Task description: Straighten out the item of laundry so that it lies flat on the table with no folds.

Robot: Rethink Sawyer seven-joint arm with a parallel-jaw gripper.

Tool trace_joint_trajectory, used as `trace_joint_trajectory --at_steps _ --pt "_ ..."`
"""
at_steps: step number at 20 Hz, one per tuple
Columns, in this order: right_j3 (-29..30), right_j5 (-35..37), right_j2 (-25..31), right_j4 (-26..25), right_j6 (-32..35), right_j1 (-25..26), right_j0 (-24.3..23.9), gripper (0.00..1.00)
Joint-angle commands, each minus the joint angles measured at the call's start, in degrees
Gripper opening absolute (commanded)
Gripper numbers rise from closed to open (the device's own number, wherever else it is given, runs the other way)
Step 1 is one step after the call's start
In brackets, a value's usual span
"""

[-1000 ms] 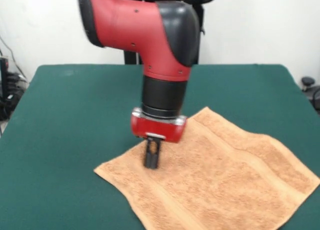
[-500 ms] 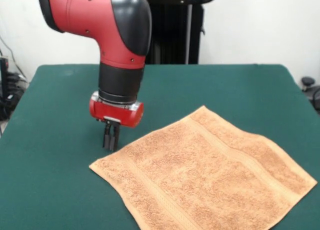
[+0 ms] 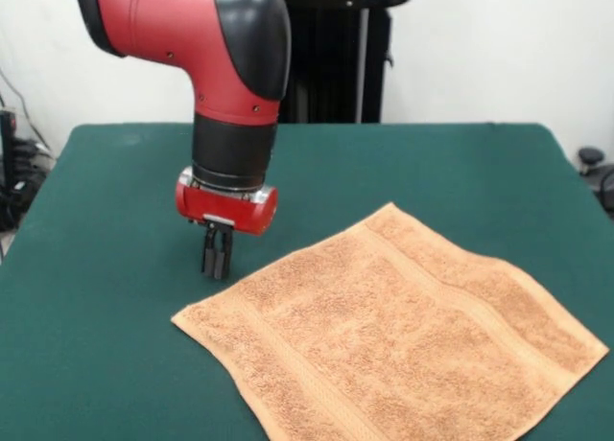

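Front view only; landmark for all positions was the towel.

The table was a dark green felt top and took up most of the view. To the left of the towel, the green surface was bare out to the table edge.

The gripper hung from the red and black arm, just beyond the towel's left corner region, on the far-left side of it. Its two dark fingers pointed straight down and were pressed close together, with nothing between them. The tips were over green felt, not over cloth; whether they touched the table could not be told from this view. No contact with the towel was visible.

The towel lay right of centre on the table, near the front edge, turned like a diamond: one corner to the left, one toward the far side, one to the right. The near corner was cut off by the bottom of the view. Woven border bands ran along two opposite sides, the right one bending in a wave. The surface looked even, with no raised ridge or doubled layer in the visible part. No label was seen.

Judgement: task appeared essentially done. The cloth was spread in a single layer. Left to check: the hidden near corner, which might carry a small fold.
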Motion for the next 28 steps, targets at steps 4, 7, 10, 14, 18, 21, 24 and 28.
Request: trace_joint_trajectory --at_steps 4,7,10,14,18,21,24,28 --pt "9.6 10.3 6.2 1.9 6.3 -9.9 3.0 0.0" --pt "9.5 12.2 5.8 2.7 6.7 -11.3 4.0 0.0" --pt "9.0 12.2 6.0 3.4 7.6 -11.0 4.4 0.0" --pt "7.9 8.9 5.2 4.5 10.4 -8.5 6.5 0.0" --pt "6.6 6.1 3.1 6.5 12.9 -5.9 9.6 0.0" --pt "6.4 3.7 2.4 8.2 14.3 -4.1 11.2 0.0" --pt "6.1 1.6 2.4 9.5 14.9 -2.4 12.1 0.0" --pt "5.8 -0.3 2.4 11.0 14.6 -0.6 12.7 0.0"
